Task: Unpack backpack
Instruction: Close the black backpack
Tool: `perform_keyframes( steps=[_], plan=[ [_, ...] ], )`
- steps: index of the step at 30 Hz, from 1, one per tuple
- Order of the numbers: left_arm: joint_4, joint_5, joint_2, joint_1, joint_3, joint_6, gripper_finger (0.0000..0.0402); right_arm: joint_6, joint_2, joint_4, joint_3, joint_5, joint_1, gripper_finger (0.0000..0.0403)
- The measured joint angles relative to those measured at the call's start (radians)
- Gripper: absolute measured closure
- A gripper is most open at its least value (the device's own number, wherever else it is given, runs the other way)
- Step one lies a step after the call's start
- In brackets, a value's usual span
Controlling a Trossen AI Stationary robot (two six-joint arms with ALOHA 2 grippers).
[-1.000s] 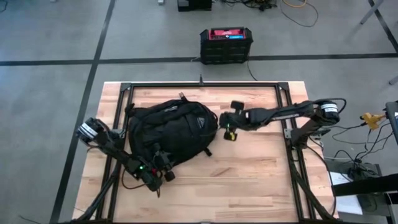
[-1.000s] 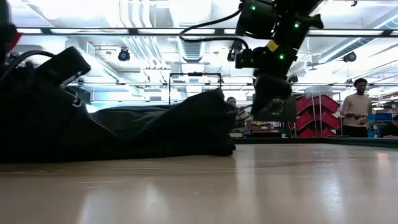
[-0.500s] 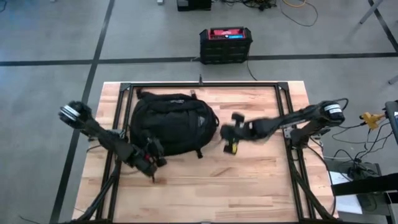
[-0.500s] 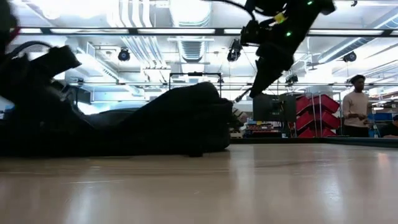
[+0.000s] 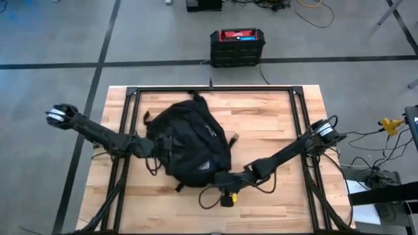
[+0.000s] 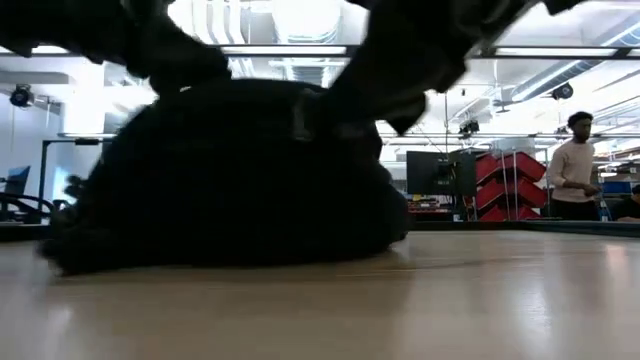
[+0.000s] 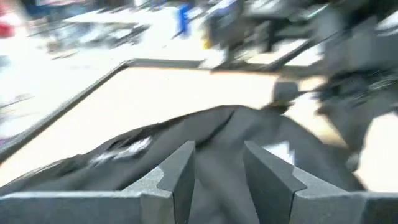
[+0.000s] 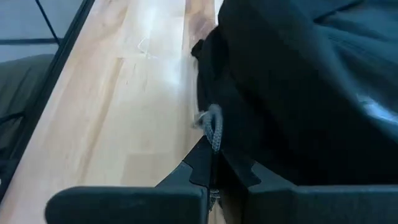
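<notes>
The black backpack lies on the wooden table, its pale logo toward the near edge; it fills the low view as a dark mound. My right gripper is at the backpack's near right edge, shut on it. My left gripper is at the backpack's left side, with its fingers open over the black fabric. Whether they touch the fabric, I cannot tell. My right gripper pinches the backpack's near right edge between its two fingers, where a grey cord pull comes out just past the fingertips. The shut tips hide whether they have the cord or the fabric. The backpack rests on the table.
A black metal frame runs around the table top. A hard black box with a red top stands on the floor beyond the far edge. A thin cable loop lies near my right gripper. A person stands far behind.
My right gripper has swung from the backpack's right end toward the table's near edge and to the left. The backpack has turned about, and its logo end has swung toward the near edge. My left gripper has gone toward the far edge along the backpack's left side.
</notes>
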Motion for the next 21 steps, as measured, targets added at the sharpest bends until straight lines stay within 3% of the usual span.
perform_keyframes(
  steps=[5, 10, 12, 15, 17, 21],
  plan=[
    [0.073, 0.0, 0.234, -0.056, -0.001, -0.109, 0.0283, -0.036, -0.021, -0.148, 0.055, 0.091, -0.002, 0.0403],
    [0.346, -0.013, 0.539, -0.087, 0.001, -0.179, 0.0283, 0.028, -0.042, -0.302, 0.061, 0.137, -0.012, 0.0403],
    [0.434, -0.028, 0.655, -0.09, 0.006, -0.218, 0.0283, 0.059, -0.046, -0.373, 0.063, 0.125, -0.012, 0.0403],
    [0.586, -0.081, 0.805, -0.099, 0.015, -0.27, 0.0283, 0.088, -0.061, -0.499, 0.065, 0.004, -0.008, 0.0403],
    [0.736, -0.111, 0.913, -0.112, 0.013, -0.27, 0.0283, 0.112, -0.083, -0.577, 0.066, -0.003, 0.001, 0.0403],
    [0.966, -0.149, 1.044, -0.125, 0.01, -0.223, 0.0283, 0.14, -0.142, -0.789, 0.067, 0.147, -0.001, 0.0403]
  ],
)
